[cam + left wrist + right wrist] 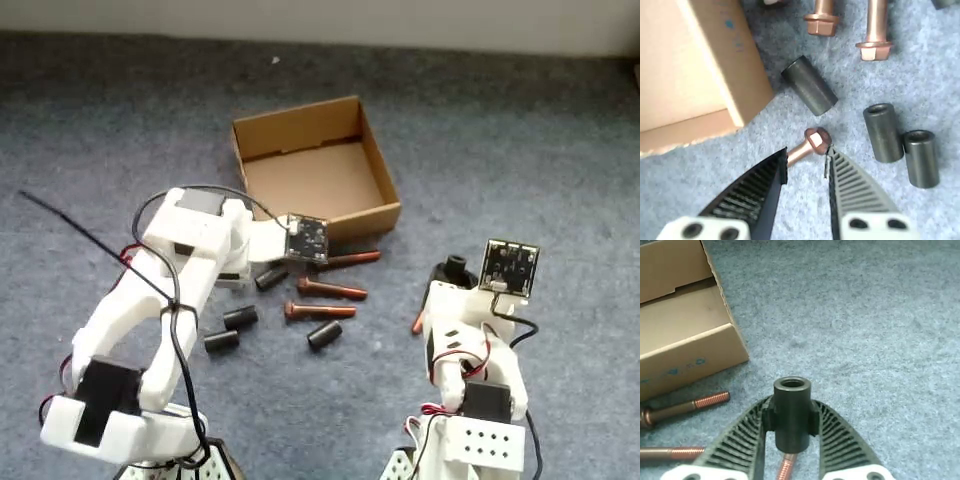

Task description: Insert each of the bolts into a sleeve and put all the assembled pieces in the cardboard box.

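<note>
Bolt [812, 142]: copper, hex-headed, lying on the tabletop [520, 130] just in front of the cardboard box [380, 180], by its front wall. Left tool [806, 162]: open, one jaw on each side of this bolt's shaft, apparently placed so as to close on it and pick it up. Sleeve [791, 395]: black, bore up, well off to the right-hand side of the box. Right tool [791, 422]: clamped on this sleeve, probably presenting it upright to take a bolt. A threaded end [785, 467] shows beneath it; whether it sits inside the sleeve cannot be told. Loose bolts [330, 289]: three, in front of the box. Loose sleeves [240, 318]: four, scattered farther from the box, awaiting pairing.
</note>
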